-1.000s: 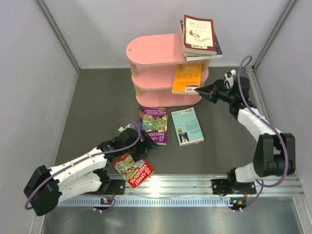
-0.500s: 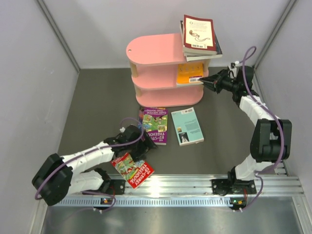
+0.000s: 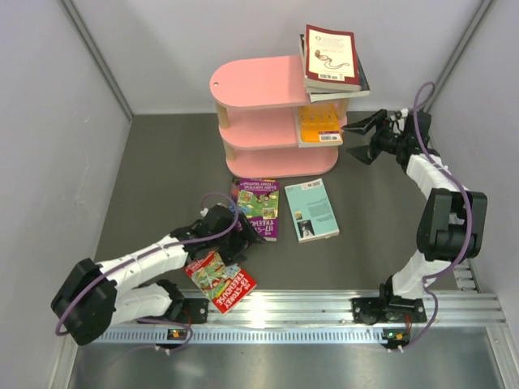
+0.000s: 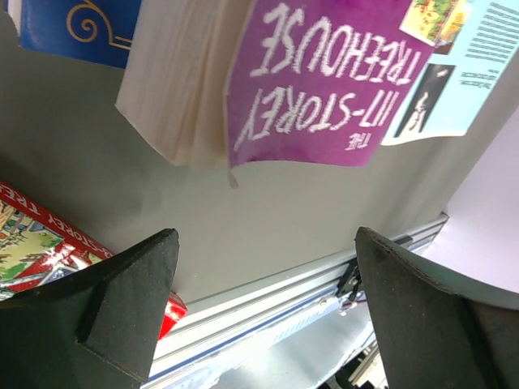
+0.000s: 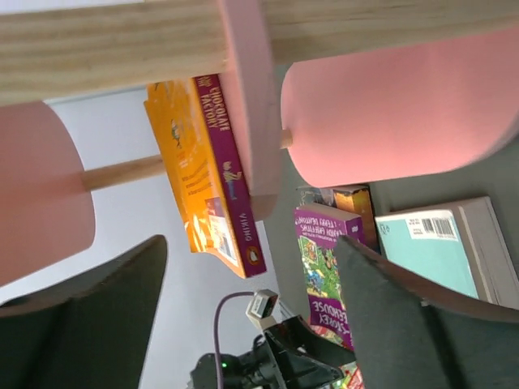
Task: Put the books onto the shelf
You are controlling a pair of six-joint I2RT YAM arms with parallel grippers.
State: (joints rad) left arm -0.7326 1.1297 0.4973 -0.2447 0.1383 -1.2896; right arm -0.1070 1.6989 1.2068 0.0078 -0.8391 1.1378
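While four books lie on the grey table (image 3: 162,162), the orange book (image 3: 319,126) rests flat on the middle board of the pink shelf (image 3: 259,81). One end pokes out a little past the near edge. The right gripper (image 3: 357,139) sits just beside the shelf with its two fingers spread wide, and it holds nothing. Its arm reaches far from its base, bends at the elbow and points the fingers at the shelf's end.

Up on the top board, the maroon-and-cream book (image 3: 330,55) sits on a small pile that hangs a bit over the rim.

Down low, the left arm stretches flat across the table. The left gripper (image 3: 239,229) is wide open too, and empty. It hovers at the near edge of the purple book (image 3: 257,207), so I think that one is next. A blue cover (image 4: 73,24) shows right by it. The teal book (image 3: 312,209) lies just beside the purple one, and the red book (image 3: 221,282) lies near the arm's base. These need lifting up.
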